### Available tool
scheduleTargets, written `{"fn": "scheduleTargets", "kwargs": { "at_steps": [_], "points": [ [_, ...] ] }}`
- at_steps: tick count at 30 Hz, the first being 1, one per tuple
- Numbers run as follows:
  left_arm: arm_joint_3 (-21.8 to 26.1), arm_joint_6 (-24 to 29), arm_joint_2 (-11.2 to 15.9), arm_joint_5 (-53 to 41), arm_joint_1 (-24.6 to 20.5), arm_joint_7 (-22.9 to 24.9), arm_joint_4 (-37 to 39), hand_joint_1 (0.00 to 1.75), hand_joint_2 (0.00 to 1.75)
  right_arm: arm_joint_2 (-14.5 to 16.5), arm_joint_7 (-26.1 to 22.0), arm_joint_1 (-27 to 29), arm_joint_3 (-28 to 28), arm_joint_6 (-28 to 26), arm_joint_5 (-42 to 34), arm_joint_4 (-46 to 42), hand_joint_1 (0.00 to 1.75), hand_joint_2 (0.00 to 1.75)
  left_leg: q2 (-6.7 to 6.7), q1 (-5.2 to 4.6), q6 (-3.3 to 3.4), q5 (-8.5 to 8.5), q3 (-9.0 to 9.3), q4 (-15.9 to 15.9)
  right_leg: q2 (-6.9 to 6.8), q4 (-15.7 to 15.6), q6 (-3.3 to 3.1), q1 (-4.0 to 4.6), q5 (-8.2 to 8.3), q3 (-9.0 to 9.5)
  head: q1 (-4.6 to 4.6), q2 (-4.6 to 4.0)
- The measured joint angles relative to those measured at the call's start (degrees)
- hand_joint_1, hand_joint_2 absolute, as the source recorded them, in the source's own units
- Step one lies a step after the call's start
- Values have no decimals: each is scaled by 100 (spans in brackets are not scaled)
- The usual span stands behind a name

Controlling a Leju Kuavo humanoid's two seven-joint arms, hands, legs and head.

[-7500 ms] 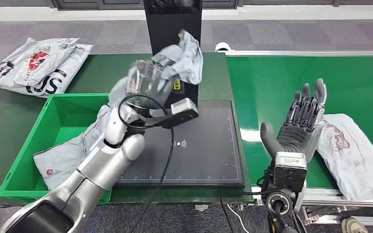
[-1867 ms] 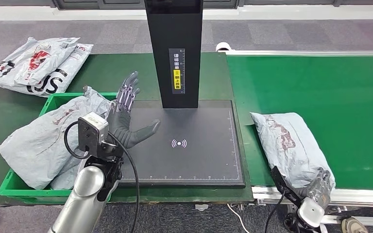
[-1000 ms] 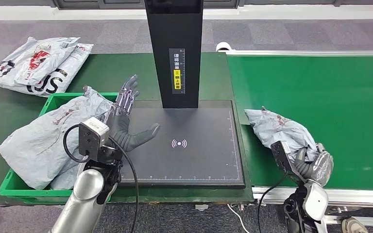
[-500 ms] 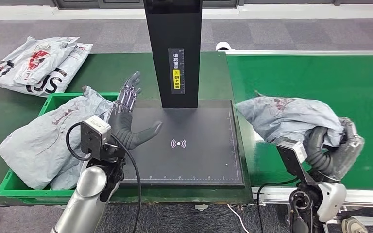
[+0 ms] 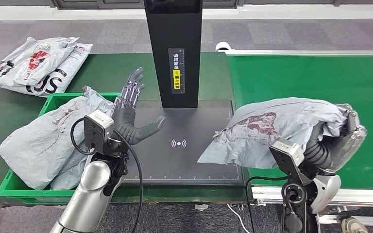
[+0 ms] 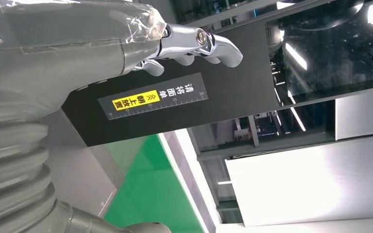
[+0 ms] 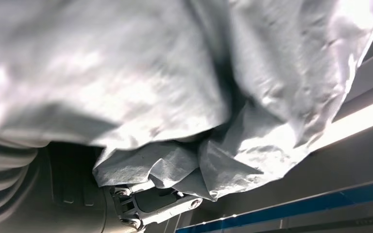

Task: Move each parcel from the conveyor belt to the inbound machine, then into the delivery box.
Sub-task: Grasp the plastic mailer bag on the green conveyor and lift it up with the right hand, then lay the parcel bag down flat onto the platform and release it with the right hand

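Carrying a grey parcel (image 5: 272, 126), the right hand (image 5: 342, 138) hangs above the green conveyor belt (image 5: 311, 77).

Crumpled grey parcel (image 5: 272, 127) lifted, drooping over the scanner pad (image 5: 189, 160).

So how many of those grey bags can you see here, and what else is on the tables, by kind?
Grey parcels: 5. One held by the right hand, two in the green bin, two on the far left corner.
Green bins: 1
Black scanner machines: 1
Green conveyor belts: 1
Total: 8 things.
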Motion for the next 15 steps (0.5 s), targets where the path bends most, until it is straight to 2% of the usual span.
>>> {"fn": "scheduleTargets", "kwargs": {
  "at_steps": [6,10,15],
  "points": [
    [-58,78,-11,82,-83,-69,37,0,175,-108,487,-210,684,8,266,309,175,175,9,0,-5,-2,2,-1,5,0,-1,3,1,-3,0,-1],
    [-98,186,-24,151,-144,-128,51,0,175,-230,953,-536,1317,81,22,915,175,175,13,5,-9,3,2,-1,6,1,-9,5,6,-3,0,0],
    [-212,224,-32,257,-263,-142,61,0,175,-385,1427,-1119,2232,750,-617,2102,175,175,18,7,-7,6,4,-1,10,2,-12,7,9,-3,-1,-1]
  ]
}}
